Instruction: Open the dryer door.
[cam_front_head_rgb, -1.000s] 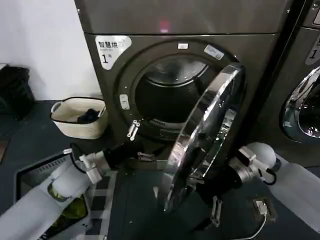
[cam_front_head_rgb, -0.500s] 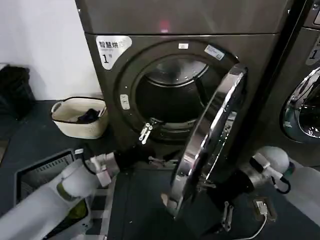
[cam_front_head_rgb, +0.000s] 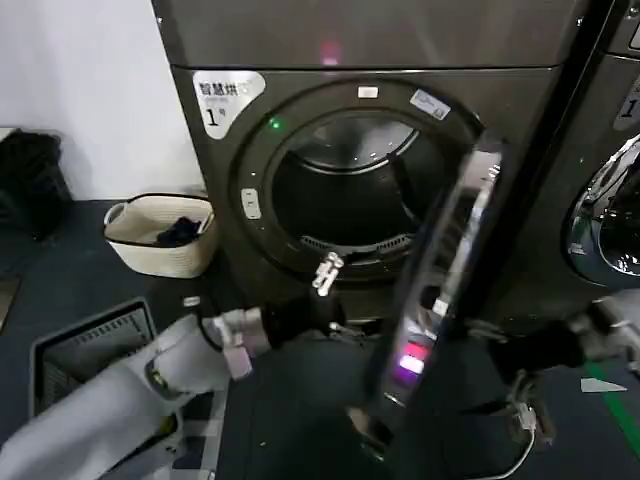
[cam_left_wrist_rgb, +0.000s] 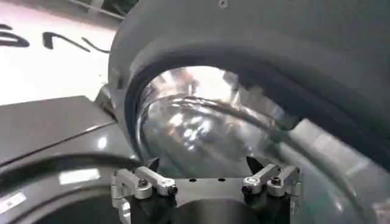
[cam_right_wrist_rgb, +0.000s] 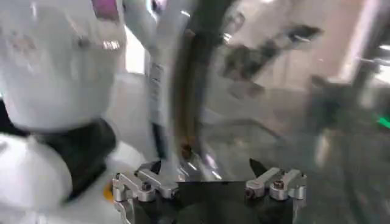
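Head view: the door (cam_front_head_rgb: 440, 290) stands swung wide, edge-on, just right of the left gripper (cam_front_head_rgb: 325, 272), whose fingers (cam_left_wrist_rgb: 149, 181) are spread, empty, before the drum (cam_front_head_rgb: 350, 195). The right gripper (cam_right_wrist_rgb: 206, 165) is also spread.

Dim room; dryer door (cam_front_head_rgb: 440, 290) motion-blurred, glare.

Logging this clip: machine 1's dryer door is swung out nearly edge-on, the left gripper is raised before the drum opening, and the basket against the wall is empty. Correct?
Not quite: the basket holds something dark, as the head view shows. The rest stands: the dryer door is swung out nearly edge-on, and the left gripper is raised before the drum opening.
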